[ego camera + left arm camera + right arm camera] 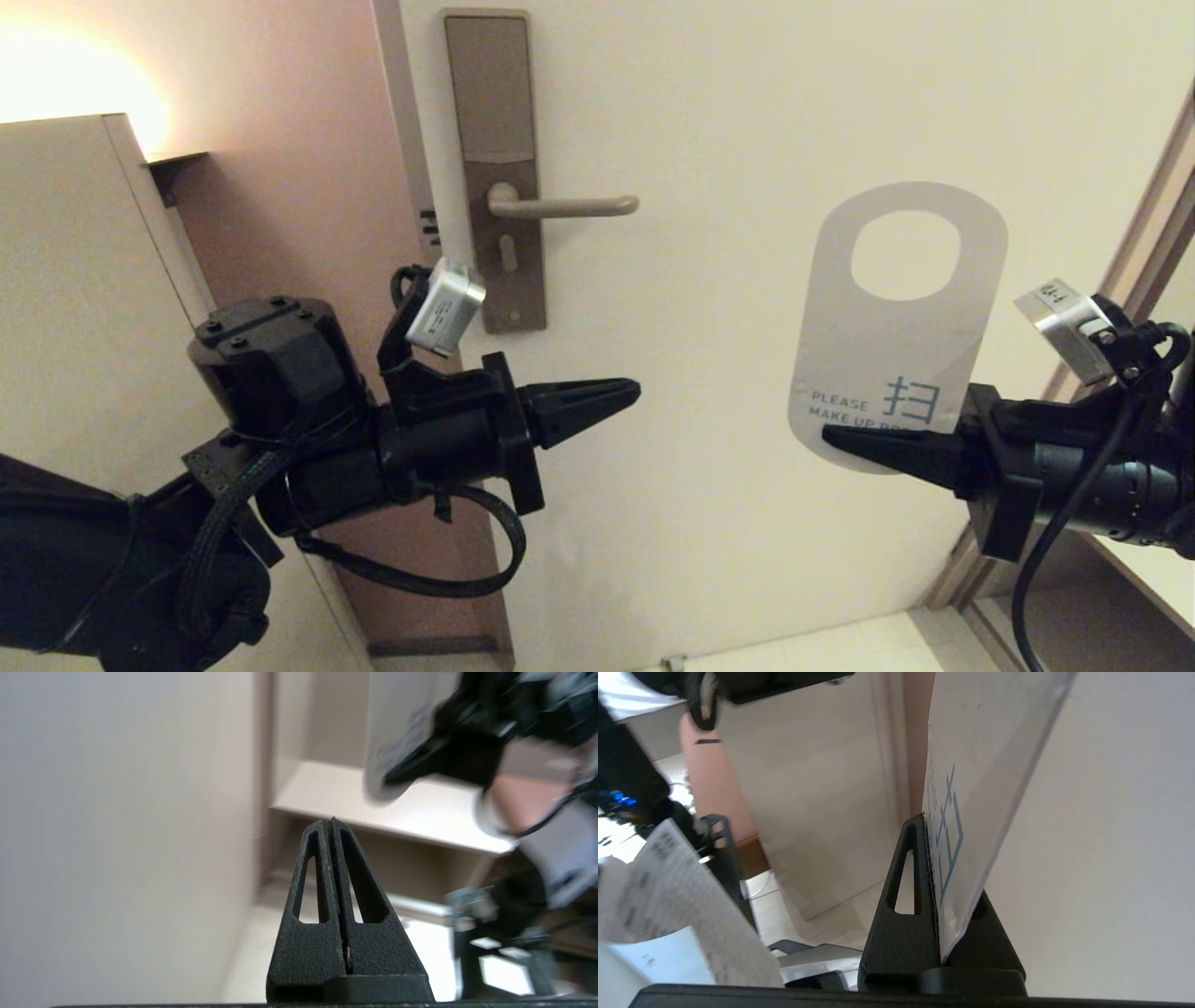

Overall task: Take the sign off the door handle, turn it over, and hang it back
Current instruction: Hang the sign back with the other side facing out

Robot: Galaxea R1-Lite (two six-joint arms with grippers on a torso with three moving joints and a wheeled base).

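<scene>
**Sign held off the handle, white side shown**

Nearest in the head view, the left gripper (635, 392) is seen at about 8 o'clock, pointing toward the centre with its fingers (327, 868) pressed together on nothing. At 4 o'clock the right gripper (826, 434) is clamped on the lower edge of the sign (896, 355), which is held upright with its oval hole uppermost and its white "PLEASE MAKE UP" face turned to the camera. In the right wrist view the card (971, 788) is seen pinched between the two fingers (901, 891). Farther back, at about 11 o'clock, the door handle (569, 205) is mounted level on its tall backplate (490, 140) against the pale door (728, 112), well apart from the sign and with nothing hung on it.
</scene>
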